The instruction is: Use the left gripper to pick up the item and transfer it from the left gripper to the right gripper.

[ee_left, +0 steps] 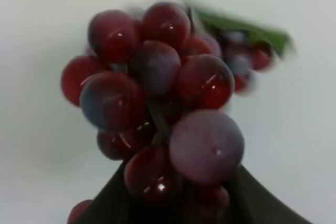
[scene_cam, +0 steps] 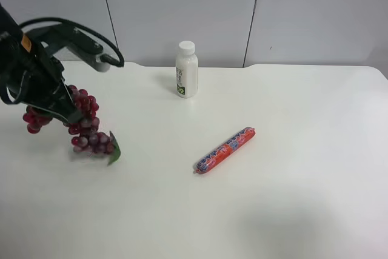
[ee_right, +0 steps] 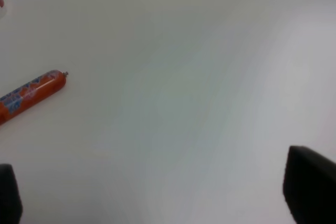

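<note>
Grapes (ee_left: 157,93) fill your left wrist cam. Your left gripper (scene_cam: 53,98) is clamped on the bunch's upper end at the exterior view's left edge, with the low end drooping toward the table (scene_cam: 273,210). Your right gripper (ee_right: 157,198) has its jaws wide apart, and the sausage pack (ee_right: 31,95) is well off to one side.

Grape bunch (scene_cam: 86,127): dark red-purple, glossy, one green leaf (scene_cam: 114,153) at the low end. Upper end clamped in left pincer (scene_cam: 47,102); bunch hangs slantwise, close over desk (scene_cam: 273,210). Right pincer (ee_right: 157,192): jaws wide apart, nothing held.
</note>
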Motion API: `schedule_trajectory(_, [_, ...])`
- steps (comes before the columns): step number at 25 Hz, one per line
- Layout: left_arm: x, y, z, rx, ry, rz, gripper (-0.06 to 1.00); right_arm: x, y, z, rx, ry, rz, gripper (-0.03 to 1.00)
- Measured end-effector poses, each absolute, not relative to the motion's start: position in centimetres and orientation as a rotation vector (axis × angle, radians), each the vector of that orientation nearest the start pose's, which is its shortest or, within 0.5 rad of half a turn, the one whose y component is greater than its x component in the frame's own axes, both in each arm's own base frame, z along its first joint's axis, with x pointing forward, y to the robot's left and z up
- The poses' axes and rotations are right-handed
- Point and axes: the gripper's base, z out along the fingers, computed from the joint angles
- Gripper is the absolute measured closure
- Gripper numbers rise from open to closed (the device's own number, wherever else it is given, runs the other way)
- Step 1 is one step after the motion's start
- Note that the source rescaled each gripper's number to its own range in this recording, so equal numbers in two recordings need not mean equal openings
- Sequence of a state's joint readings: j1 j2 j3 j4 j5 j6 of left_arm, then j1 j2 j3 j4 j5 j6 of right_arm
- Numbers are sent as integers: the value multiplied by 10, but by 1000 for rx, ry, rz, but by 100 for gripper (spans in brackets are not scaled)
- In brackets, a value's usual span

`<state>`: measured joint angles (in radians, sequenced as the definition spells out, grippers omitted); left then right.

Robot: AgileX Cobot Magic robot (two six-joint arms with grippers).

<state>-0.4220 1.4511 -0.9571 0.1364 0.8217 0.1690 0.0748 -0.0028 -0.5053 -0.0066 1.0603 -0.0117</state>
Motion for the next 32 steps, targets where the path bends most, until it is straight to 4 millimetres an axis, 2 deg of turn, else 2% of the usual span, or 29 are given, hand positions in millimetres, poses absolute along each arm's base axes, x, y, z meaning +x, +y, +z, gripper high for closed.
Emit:
schedule_trajectory(9, [265, -109, 322, 863, 2624, 88, 94, -6, -1, 279, -88, 2034, 32, -3])
schedule_trajectory(13, [264, -113, 343, 873, 2612, 36, 94, -6, -1, 279, -88, 2034, 32, -3])
schedule_trajectory(16, [258, -125, 349, 959, 2578, 29, 94, -6, -1, 279, -88, 2034, 32, -3])
schedule_trajectory(23, [222, -181, 350, 1296, 2421, 0, 94, -6, -1, 279, -88, 2034, 32, -3])
schedule_trajectory(32, [186, -229, 351, 1526, 2178, -19, 94, -6, -1, 279, -88, 2034, 32, -3])
